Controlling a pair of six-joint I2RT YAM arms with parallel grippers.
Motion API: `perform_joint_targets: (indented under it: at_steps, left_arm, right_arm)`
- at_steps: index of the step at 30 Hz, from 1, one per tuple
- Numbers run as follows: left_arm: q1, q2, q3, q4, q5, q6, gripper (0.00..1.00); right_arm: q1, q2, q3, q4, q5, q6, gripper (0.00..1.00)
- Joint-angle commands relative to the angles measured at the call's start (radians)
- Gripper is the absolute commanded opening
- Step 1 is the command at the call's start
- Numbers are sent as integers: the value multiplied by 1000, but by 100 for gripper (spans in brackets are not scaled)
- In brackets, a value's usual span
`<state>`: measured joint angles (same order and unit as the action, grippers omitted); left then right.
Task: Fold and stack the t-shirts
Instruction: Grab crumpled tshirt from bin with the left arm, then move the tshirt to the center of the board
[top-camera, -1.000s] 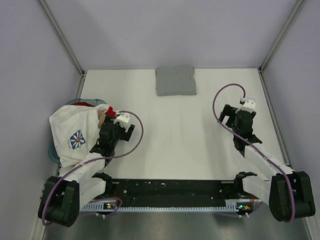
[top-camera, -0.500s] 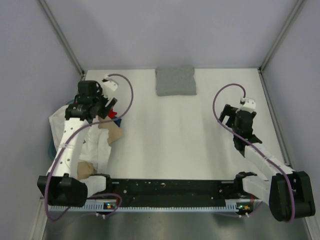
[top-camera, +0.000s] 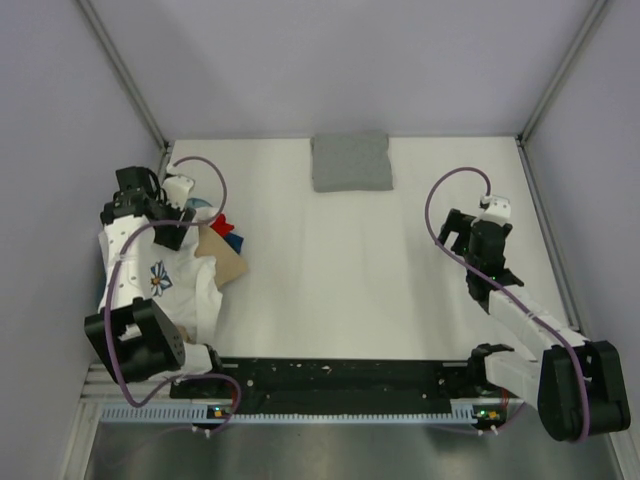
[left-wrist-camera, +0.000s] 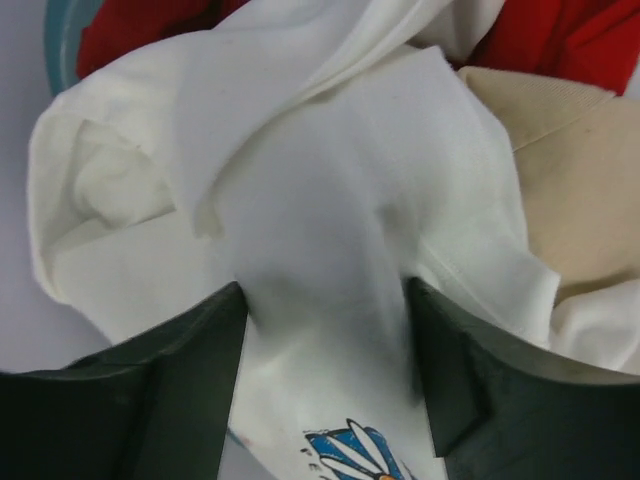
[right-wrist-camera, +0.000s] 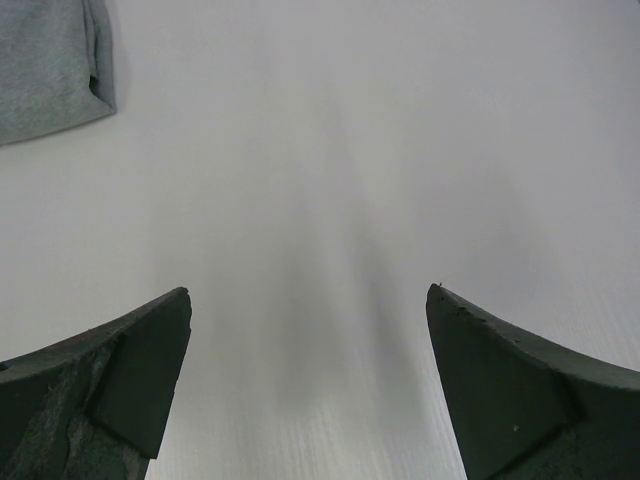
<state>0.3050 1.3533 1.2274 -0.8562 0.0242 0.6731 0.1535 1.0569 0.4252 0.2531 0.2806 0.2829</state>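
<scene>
The grey t-shirt is already folded into a neat square. It lies at the top middle of the table, far from both arms. The white t-shirt is not folded yet. It is a crumpled heap at the left edge of the picture from above, with its blue daisy print facing up. The left gripper is over this heap. Its fingers are closing on a bunch of the white cloth, which fills the gap between them. Close to it are a red cloth and a tan cloth, and the rim of a teal basket peeks out in the upper left of the left wrist view. The right gripper is on the right side of the picture. Its fingers are wide open and hold nothing, with only bare table under them. So I think one shirt is done. The white one has to be pulled out, spread flat, folded, and then put on the grey one. The red and tan cloths may need folding too, but I cannot tell if they are shirts.
</scene>
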Motion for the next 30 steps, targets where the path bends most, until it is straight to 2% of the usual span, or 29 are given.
perform_joint_targets:
  at_steps: [1,3,4,5,8,13,16,20,25,27,30]
  left_arm:
    - [25,50,95,-82,196,-10,59]
    - [28,70,119,-113,195,-15,34]
    - [26,75,133,-121,169,-29,6]
    - [26,70,151,-122,124,-46,0]
    - [26,6,191,-106,70,-56,0]
    - [25,-169,207,51,-53,-55,0]
    - [25,-244,236,121,-60,-29,0]
    - [25,-315,317,115,78,-9,0]
    - [25,-309,486,125,138,-78,0]
    - [25,-283,593,74,271,-116,0]
    - [20,-249,707,-15,620,-234,0]
  right_arm:
    - [8,-9,20,31,15,4,99]
    - [8,-11,20,28,17,4,99]
    - [8,-8,20,29,20,4,99]
    - [6,-8,20,29,19,6,99]
    - [8,-8,21,28,22,6,99]
    - [8,-2,26,23,23,9,99]
    - [8,6,30,18,22,7,99]
    - [8,3,30,17,25,9,99]
    - [6,6,32,12,25,9,99]
    - [6,6,35,9,22,9,99]
    - [6,9,43,-5,5,12,99]
